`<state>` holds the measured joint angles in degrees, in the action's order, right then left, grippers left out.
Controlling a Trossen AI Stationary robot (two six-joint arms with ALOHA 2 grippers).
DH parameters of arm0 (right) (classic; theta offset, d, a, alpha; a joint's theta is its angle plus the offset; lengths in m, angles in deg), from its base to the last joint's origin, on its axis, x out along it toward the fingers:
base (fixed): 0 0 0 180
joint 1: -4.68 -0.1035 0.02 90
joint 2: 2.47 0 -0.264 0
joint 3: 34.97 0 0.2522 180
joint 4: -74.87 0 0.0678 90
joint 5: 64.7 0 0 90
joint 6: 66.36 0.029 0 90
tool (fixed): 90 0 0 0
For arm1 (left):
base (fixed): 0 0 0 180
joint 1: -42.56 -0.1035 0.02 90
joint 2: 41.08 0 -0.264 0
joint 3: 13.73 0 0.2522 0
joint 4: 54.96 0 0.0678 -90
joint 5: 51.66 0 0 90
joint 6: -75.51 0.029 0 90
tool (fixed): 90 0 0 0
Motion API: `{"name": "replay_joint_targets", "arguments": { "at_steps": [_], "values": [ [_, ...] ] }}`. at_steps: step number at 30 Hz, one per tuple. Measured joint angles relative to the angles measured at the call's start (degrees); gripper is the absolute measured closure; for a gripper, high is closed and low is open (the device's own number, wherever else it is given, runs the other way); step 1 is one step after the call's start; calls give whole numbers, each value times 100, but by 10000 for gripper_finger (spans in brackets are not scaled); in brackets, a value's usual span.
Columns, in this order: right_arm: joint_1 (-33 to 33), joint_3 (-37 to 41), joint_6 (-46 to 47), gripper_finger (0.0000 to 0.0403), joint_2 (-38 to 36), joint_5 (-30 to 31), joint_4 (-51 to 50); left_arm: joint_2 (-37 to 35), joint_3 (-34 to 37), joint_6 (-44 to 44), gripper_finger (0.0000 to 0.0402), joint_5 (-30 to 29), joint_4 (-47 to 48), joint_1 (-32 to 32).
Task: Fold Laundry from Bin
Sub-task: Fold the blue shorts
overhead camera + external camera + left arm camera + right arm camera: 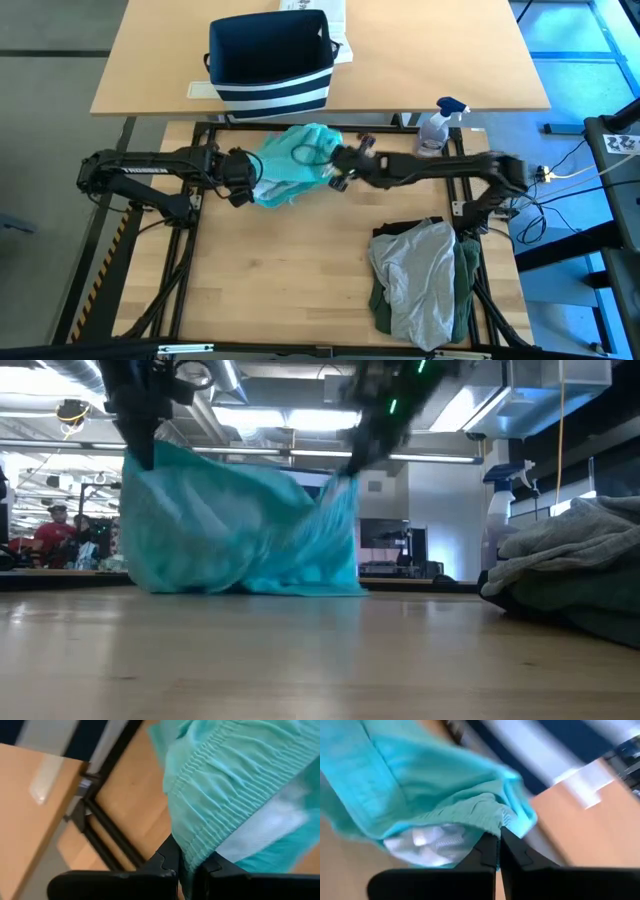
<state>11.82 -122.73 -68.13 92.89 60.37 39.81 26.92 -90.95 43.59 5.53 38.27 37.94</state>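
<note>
Two pincers: both are working on one teal garment [295, 160], which is hanging between them above the far part of the bench [290, 280].
Left pincer [250, 178]: fingers pressed together, pinching the garment's ribbed waistband edge.
Right pincer [335, 165]: fingers pressed together, pinching the opposite edge.
Teal garment: one, sagging in the middle, its lower hem touching the bench in the low view.
Pile [425, 275]: one heap near the right front, light grey cloth lying over dark green; the number of pieces cannot be told.
Bin [270, 62]: one, navy with white stripes, sitting on the farther table [450, 60].
Spray bottle [438, 125]: one, standing near the right arm.
</note>
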Motion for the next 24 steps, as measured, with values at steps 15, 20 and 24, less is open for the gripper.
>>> {"name": "replay_joint_targets", "arguments": {
  "at_steps": [15, 20, 24],
  "values": [
    [-4, -743, 358, 402, -741, -253, -1470, -167, -378, 668, 335, 80, -184, 65],
    [-41, -645, 442, 402, -324, -437, -1613, -164, -124, 148, 267, 420, -252, 288],
    [-42, -647, 436, 402, -120, -520, -1615, -165, -12, -723, 220, 662, -272, 504]
  ]
}}
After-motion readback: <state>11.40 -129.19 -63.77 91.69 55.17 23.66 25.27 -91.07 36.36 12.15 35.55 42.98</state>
